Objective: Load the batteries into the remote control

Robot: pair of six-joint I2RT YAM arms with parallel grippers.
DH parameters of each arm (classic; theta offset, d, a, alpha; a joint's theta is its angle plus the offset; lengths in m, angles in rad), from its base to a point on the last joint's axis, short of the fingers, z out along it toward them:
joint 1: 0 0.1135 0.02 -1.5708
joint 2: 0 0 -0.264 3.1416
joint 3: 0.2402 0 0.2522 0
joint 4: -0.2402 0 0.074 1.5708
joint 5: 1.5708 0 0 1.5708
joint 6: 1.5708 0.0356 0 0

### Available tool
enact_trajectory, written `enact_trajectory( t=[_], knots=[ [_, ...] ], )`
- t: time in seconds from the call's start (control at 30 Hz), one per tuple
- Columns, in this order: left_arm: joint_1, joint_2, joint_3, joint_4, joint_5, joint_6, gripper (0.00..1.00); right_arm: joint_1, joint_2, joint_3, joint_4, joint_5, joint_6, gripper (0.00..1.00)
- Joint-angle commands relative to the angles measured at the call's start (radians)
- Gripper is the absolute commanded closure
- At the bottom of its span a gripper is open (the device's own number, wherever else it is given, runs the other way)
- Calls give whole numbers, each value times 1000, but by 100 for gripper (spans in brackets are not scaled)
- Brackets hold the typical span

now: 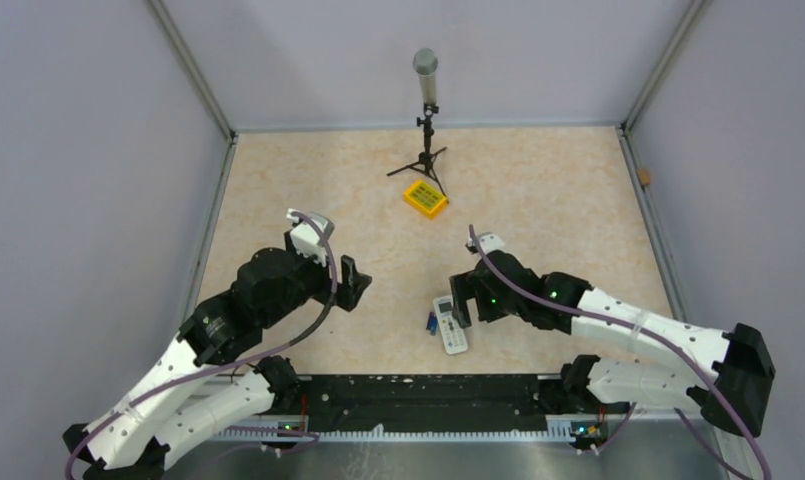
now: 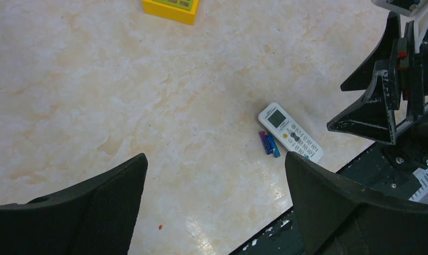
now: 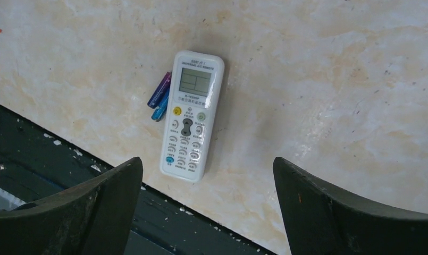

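A: How does the right gripper (image 3: 206,162) stand?

B: Its jaws are spread wide with nothing between them. It hangs over the slim white plastic remote control (image 3: 193,114), pointing down at it, which looks to me like a line-up for a pick.

A: And the left gripper (image 2: 216,156)?

B: Also wide apart and empty. It sits well off to the side over the bare marbled beige surface (image 2: 94,95) and looks across at the same spot. My guess is that it is waiting to help once the remote control is lifted.

A: Where exactly does the remote control lie?

B: It lies flat on the surface close to the near edge, its button end near the black rail (image 3: 36,159) and its greyish screen at the far end. The buttons face up.

A: The batteries?

B: Two tiny blue-and-purple cylindrical batteries (image 3: 159,97) lie side by side, touching each other. They seem to rest against the remote control's long edge on the left arm's side, level with the screen.

A: Does the face-up pose matter?

B: I think so. The battery bay is presumably on the hidden back, so it likely needs turning over and opening first. Nothing is loaded yet.

A: Anything in the way?

B: No. A yellow square box (image 1: 425,198) with green keys sits well apart, beside a small black tripod holding a grey microphone (image 1: 425,65).
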Motion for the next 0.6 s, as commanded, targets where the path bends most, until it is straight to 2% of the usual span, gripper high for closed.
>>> enact_trajectory(
  t=[0.0,0.57],
  knots=[
    [-1,-10,0,0,-53,4,1,66,38,20,1,44,60,10],
    [-2,-55,-41,-6,-93,2,1,187,117,14,-69,167,211,12]
  ],
)
